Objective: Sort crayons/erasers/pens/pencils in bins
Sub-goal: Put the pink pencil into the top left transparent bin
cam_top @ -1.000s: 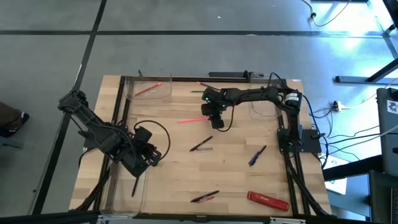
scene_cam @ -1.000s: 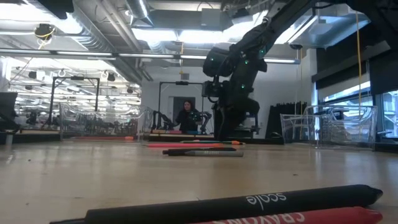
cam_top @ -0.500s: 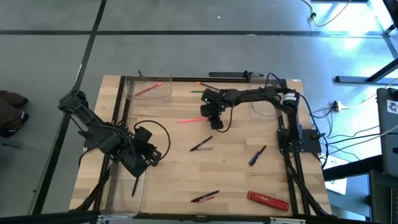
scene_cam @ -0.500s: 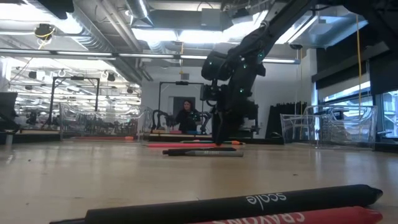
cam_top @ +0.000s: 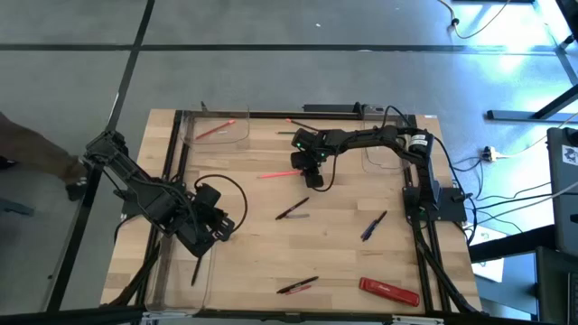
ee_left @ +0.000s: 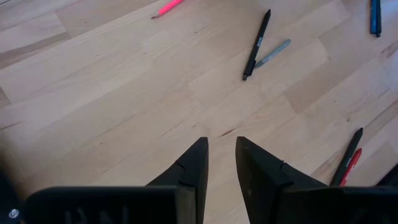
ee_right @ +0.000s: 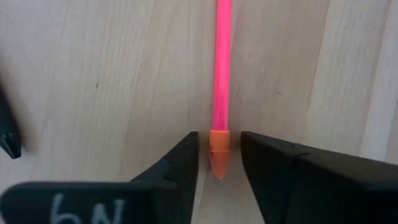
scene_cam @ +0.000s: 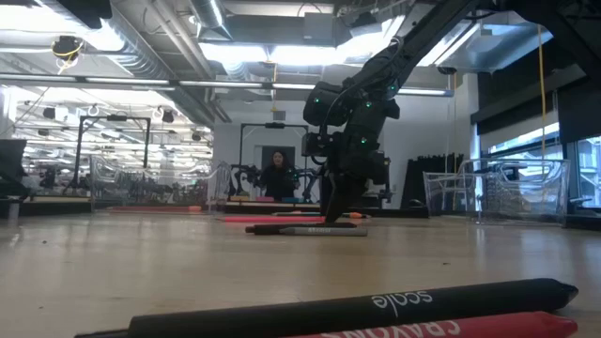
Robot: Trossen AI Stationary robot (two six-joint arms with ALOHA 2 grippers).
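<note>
R wrist cam only: right gripper [ee_right: 219, 155] fingers narrow, straddling crayon [ee_right: 220, 81] tip, not gripping yet

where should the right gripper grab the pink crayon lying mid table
At the capped orange end, from straight above. The pink crayon lies flat on the wood, so only its two long sides are free. The right gripper already straddles that end, fingers either side, across the stick's width. They do not touch it yet.
</note>
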